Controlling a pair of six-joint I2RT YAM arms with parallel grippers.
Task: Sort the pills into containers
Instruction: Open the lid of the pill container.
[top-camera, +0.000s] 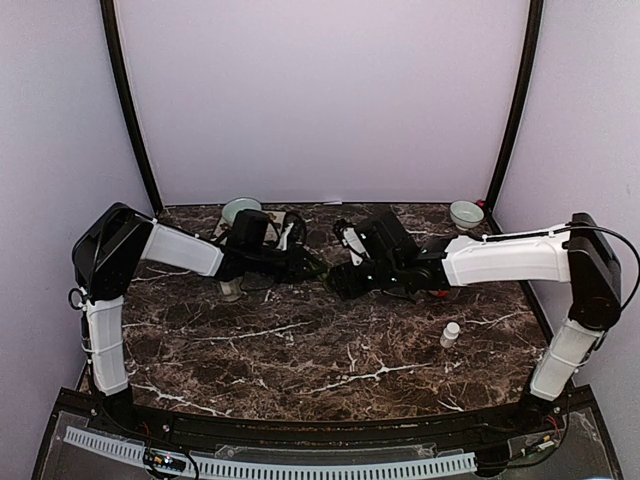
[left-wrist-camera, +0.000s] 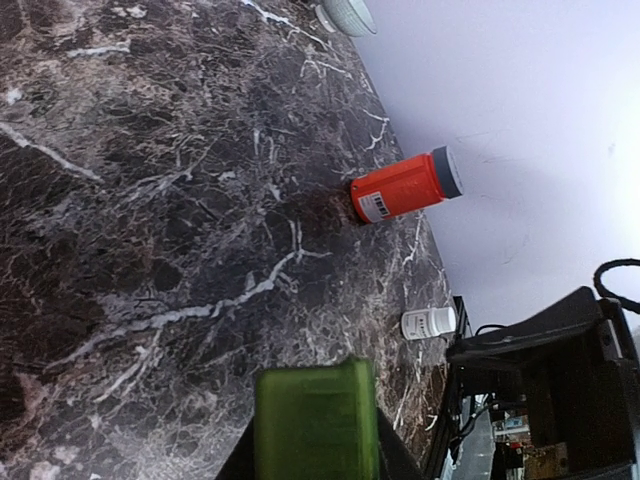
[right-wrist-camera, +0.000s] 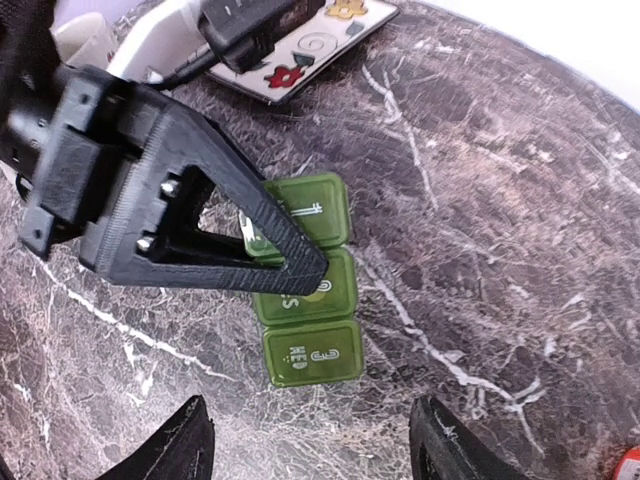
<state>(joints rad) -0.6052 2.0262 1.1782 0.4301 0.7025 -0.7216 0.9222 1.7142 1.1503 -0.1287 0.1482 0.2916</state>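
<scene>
Early stage. Left pincer (left-wrist-camera: 315, 468) clamped on green pill organizer (right-wrist-camera: 310, 355); right pincer (right-wrist-camera: 315, 450) open above it. Orange bottle (left-wrist-camera: 400, 188) capped on worktop (top-camera: 300, 350); sorting apparently all ahead.

a dark marble table (top-camera: 300, 350) with white veins sits inside pale lilac walls (top-camera: 320, 90), 2 black poles (top-camera: 128, 110) rising at its back corners.

On the green pill organizer (right-wrist-camera: 310, 300), the end lid (right-wrist-camera: 312, 353) reads WED; other lids unclear
</scene>
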